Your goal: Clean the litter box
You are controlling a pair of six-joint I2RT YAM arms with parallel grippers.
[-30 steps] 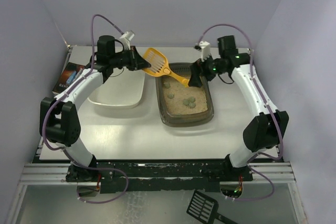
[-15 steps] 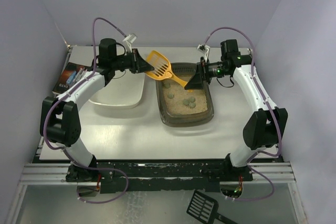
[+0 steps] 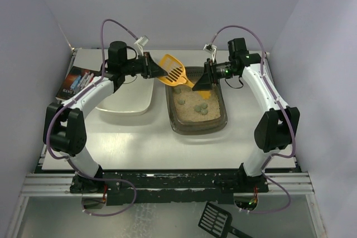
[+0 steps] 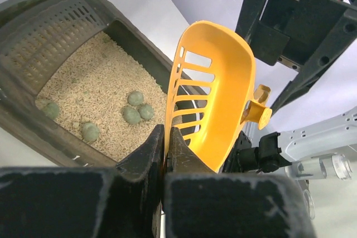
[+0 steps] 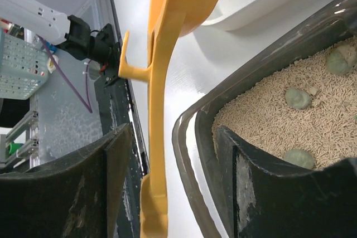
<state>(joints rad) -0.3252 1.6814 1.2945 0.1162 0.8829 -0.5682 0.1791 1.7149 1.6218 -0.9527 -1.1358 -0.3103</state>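
Note:
The dark brown litter box (image 3: pixel 221 122) holds beige litter and several grey-green lumps (image 3: pixel 197 106); it also shows in the left wrist view (image 4: pixel 33 126) and the right wrist view (image 5: pixel 192 137). A yellow slotted scoop (image 3: pixel 174 71) hangs above its far left corner. My left gripper (image 3: pixel 158 69) is shut on the rim of the scoop's bowl (image 4: pixel 217 98). My right gripper (image 3: pixel 202 85) is open, its fingers (image 5: pixel 111 188) on either side of the scoop's handle (image 5: pixel 155 137) without touching it.
A white plastic tub (image 3: pixel 125 101) stands left of the litter box. A dark book or box (image 3: pixel 73 79) lies at the table's left edge. A black scoop (image 3: pixel 218 220) lies on the metal surface in front of the arm bases.
My right gripper has moved left and back along the scoop's handle. My left gripper with the scoop has shifted slightly right.

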